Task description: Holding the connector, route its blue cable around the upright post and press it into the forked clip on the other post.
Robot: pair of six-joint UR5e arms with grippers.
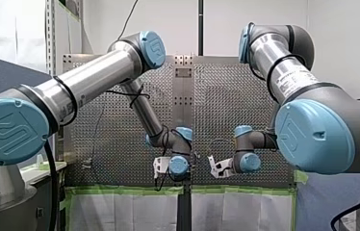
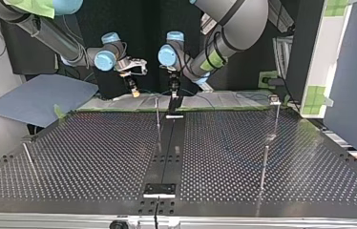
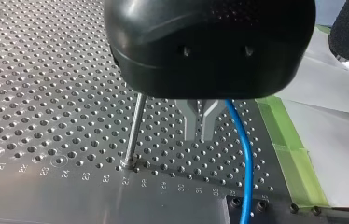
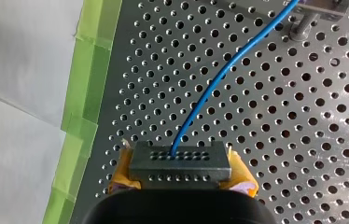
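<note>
In the right wrist view my right gripper [image 4: 179,175] is shut on the black connector [image 4: 179,162], with a yellow pad on each side. The blue cable [image 4: 219,77] leaves the connector and runs over the perforated plate to a bracket on a post [image 4: 303,25] ahead. My left gripper [image 3: 200,137] hangs low over the plate with its metal fingers together. The blue cable [image 3: 242,154] runs close beside them, and an upright post [image 3: 134,130] stands on the other side. In the top view both grippers hover at the far edge, my right [image 2: 134,91] and my left [image 2: 173,93].
Thin posts stand on the plate in the top view: one near the grippers [image 2: 157,114], one with a clip on top [image 2: 276,114], one nearer the camera [image 2: 264,167]. Green tape [image 3: 294,158] lines the plate's edge, with white sheeting beyond it.
</note>
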